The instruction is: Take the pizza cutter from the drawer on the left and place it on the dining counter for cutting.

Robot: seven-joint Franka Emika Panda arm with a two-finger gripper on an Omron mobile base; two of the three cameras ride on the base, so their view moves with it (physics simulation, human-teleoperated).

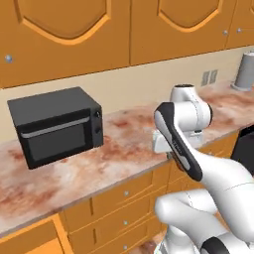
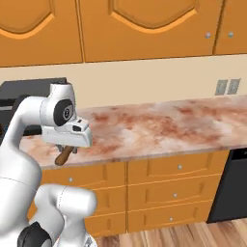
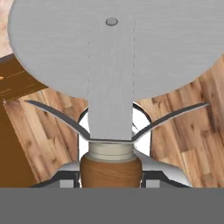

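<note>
Gripper [image 2: 64,150] clamped on pizza cutter [image 3: 111,57] handle, off the worktop's front edge. Keep the blade level in carrying.

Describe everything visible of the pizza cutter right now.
The pizza cutter sits clamped in the pincer, carried in the air in front of the marbled worktop. In the hand view it has a large round flat grey blade with a small centre rivet, a wide grey fork running down over the disc, a thin curved guard spreading to both sides, a pale collar, and a rounded brown handle that looks like wood. From the right base view, the brown handle pokes out at a slant below the hand. Only the pincer touches it.
</note>
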